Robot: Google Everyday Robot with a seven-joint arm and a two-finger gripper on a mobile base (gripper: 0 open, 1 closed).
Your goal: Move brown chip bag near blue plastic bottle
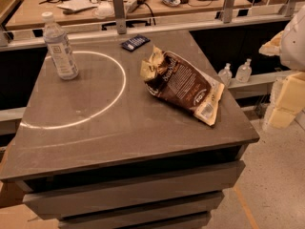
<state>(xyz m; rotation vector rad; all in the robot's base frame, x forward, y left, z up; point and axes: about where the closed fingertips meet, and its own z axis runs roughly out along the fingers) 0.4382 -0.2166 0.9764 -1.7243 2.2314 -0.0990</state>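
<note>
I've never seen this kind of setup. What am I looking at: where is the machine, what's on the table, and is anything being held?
There is one camera view, looking down at a grey table; where the camera is mounted is not known. The machine is a robot with a right arm that ends in a two-finger gripper. Only pale blocky shapes show at the right edge, probably parts of that arm. The gripper is not in view, so nothing can be seen held. On the table, the blue plastic bottle stands upright at the back left. The brown chip bag lies on the right side, and a small dark-blue packet lies near the back edge. Two small clear bottles stand beyond the table's right side.
</note>
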